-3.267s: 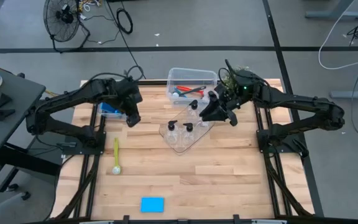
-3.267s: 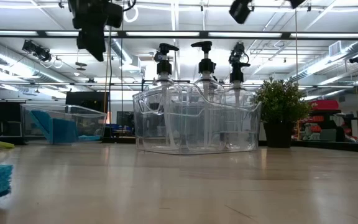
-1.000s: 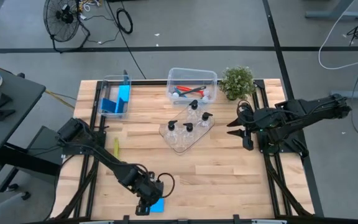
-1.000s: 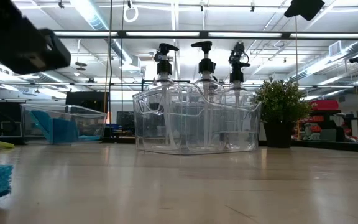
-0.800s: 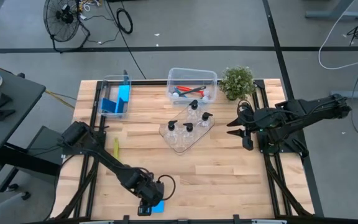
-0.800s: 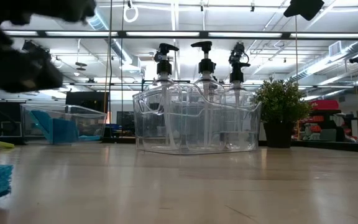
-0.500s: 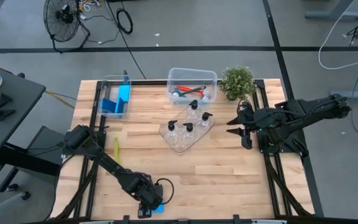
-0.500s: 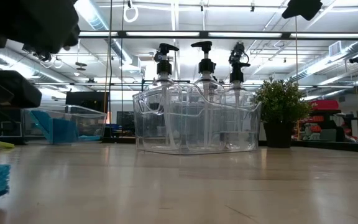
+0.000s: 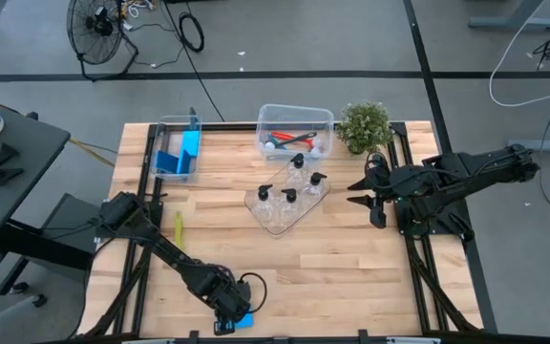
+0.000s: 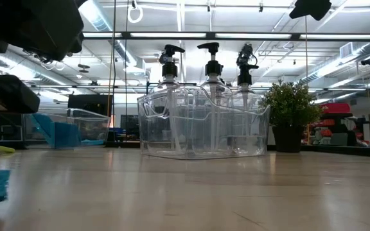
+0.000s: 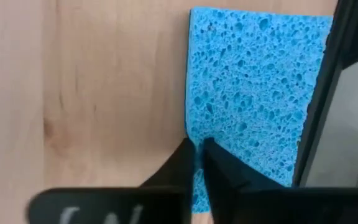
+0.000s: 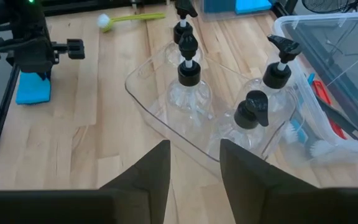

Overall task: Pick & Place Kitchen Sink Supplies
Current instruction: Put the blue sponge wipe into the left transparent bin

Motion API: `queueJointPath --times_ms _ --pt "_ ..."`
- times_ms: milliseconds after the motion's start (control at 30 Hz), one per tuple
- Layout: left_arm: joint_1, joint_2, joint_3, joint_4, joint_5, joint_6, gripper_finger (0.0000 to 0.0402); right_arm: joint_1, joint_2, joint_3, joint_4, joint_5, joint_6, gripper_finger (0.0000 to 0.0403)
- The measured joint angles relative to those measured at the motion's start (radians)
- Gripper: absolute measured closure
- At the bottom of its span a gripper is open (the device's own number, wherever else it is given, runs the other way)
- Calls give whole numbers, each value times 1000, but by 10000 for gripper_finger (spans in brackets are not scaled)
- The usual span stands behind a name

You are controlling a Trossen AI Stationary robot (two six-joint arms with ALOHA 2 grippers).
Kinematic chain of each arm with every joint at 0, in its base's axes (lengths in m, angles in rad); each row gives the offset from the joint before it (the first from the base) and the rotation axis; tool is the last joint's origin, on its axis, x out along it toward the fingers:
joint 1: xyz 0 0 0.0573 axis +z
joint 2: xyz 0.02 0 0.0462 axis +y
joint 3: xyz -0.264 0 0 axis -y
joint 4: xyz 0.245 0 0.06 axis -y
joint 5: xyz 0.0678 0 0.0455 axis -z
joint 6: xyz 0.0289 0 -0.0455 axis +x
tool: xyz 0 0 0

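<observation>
One sponge (image 9: 241, 320), light blue, lies at the near edge of the surface, toward the left corner, and the left claw (image 9: 225, 308) is now down on it. A second ago this claw stood open above the sponge; it has since dropped the last part of the way and drawn its fingers (image 11: 185, 168) together. In the left wrist view the two dark fingers meet almost tip to tip at one edge of the sponge, which is flat on the wood. The fingers appear nearly shut, with very little sponge between them. Whether they have pinched the edge or closed beside it cannot be told.

Meaning for the task: the pick of this sponge is at the grasp step. If the grip has caught only a thin edge, the sponge may slip out on lifting.

The likely destination is the clear bin (image 9: 173, 169) at the far left corner, which already holds a blue sponge.

The right claw (image 9: 366, 199) waits near the right edge, fingers apart and holding nothing, unchanged over the last second. The pump bottles (image 9: 289, 197) stand in the clear tray (image 9: 277, 221) at mid-surface. A yellow-green brush (image 9: 179, 229) lies loose near the left edge.
</observation>
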Motion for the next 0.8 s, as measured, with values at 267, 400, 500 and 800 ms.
queueJointPath --times_ms 267,400,500,800 --pt "3 -4 30 -2 27 1 398 0 0 0 34 0 0 262" --pt "15 -4 71 -27 29 4 399 0 0 0 51 0 0 262" --pt "32 -6 125 -98 22 48 400 0 0 0 58 0 0 262" --pt "92 -8 346 -437 -82 280 401 0 0 0 100 0 0 262"
